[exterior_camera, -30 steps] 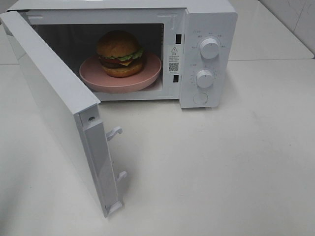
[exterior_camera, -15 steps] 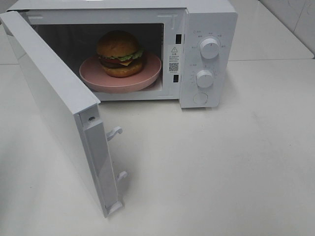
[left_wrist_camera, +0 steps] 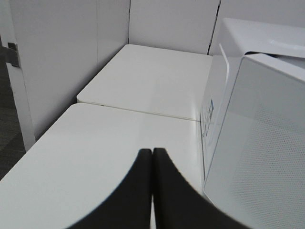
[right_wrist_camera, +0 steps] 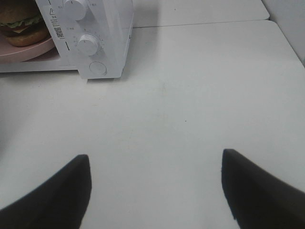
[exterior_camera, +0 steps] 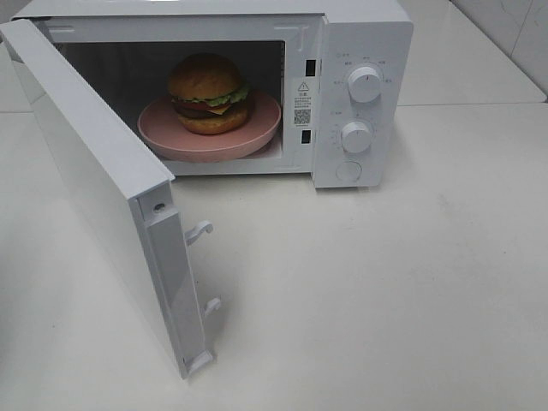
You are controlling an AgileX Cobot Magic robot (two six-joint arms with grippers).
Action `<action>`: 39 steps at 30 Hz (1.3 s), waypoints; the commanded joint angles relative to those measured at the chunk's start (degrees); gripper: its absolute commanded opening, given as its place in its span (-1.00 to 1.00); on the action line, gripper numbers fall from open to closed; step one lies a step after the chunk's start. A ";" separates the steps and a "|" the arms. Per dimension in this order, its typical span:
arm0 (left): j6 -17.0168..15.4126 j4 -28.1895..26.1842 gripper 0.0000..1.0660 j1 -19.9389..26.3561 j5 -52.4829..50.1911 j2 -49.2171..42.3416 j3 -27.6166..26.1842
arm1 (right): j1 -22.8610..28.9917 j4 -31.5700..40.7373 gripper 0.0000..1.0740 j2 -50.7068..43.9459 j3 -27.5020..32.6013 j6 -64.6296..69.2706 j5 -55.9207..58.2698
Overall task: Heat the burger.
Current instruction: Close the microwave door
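Across table (exterior_camera: 411, 282), hosting microwave (exterior_camera: 364, 34) with door (exterior_camera: 86, 163) hanging wide open, jutting edge narrowing left side, leaving bare room at right. Sitting on plate (exterior_camera: 261, 128) inside cavity: burger (exterior_camera: 208, 92), loading looking done. Awaiting door closing, knobs (exterior_camera: 365, 85) turning. Holding nothing: left gripper (left_wrist_camera: 152, 152) pinched closed, right gripper (right_wrist_camera: 155, 157) spread apart.

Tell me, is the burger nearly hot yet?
Done: the burger sits on its plate inside the microwave. In hand: nothing; the left fingers are shut, the right fingers open, both empty. Left: shut the open door and turn the knobs.
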 commanded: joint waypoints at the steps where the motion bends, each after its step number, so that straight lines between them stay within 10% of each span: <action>1: -3.78 3.90 -1.00 -0.11 -6.02 5.79 0.11 | -0.17 0.11 0.37 -1.43 0.00 0.11 -0.57; 20: -19.71 29.68 -1.00 -0.11 -22.57 30.08 -4.18 | -0.17 0.11 0.37 -1.43 0.00 0.11 -0.57; 39: -20.57 29.79 -1.00 -6.07 -28.88 42.51 -9.68 | -0.17 0.11 0.37 -1.43 0.00 0.23 -0.57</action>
